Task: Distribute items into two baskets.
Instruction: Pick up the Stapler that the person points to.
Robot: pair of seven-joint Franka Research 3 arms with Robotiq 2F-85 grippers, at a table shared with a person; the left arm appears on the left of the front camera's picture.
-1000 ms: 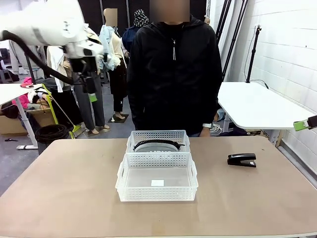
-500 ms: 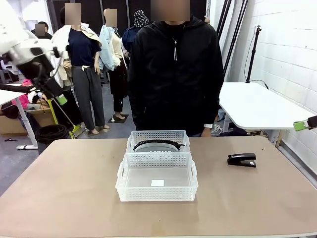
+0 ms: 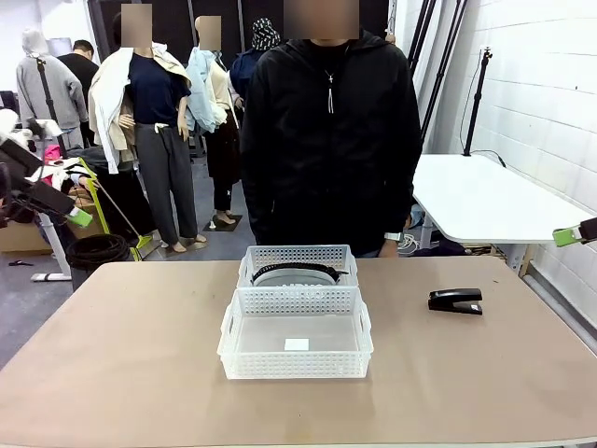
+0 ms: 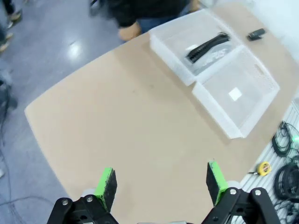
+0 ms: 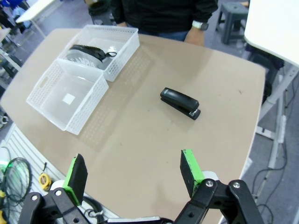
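Two white perforated baskets stand end to end at the table's middle. The far basket (image 3: 297,255) holds the grey fabric piece (image 3: 297,273) with black edging. The near basket (image 3: 295,359) holds nothing but a white label. The black stapler (image 3: 455,301) lies on the table to their right. My left gripper (image 3: 56,187) hangs open off the table's left side; its wrist view shows the open gripper (image 4: 161,182) high above the table corner. One green pad (image 3: 566,236) of my right gripper pokes in at the right edge. In its wrist view that gripper (image 5: 133,172) is open, above the stapler (image 5: 180,103).
A person in a black jacket (image 3: 326,140) stands at the far edge behind the baskets, one hand with a watch (image 5: 198,27) near the table. A white side table (image 3: 485,201) stands at the right. Cables and a tape measure (image 4: 264,168) lie on the ribbed platform at the table's near edge.
My left arm has swung from the upper left down and out to the picture's left edge. The right gripper, baskets and stapler have stayed put.
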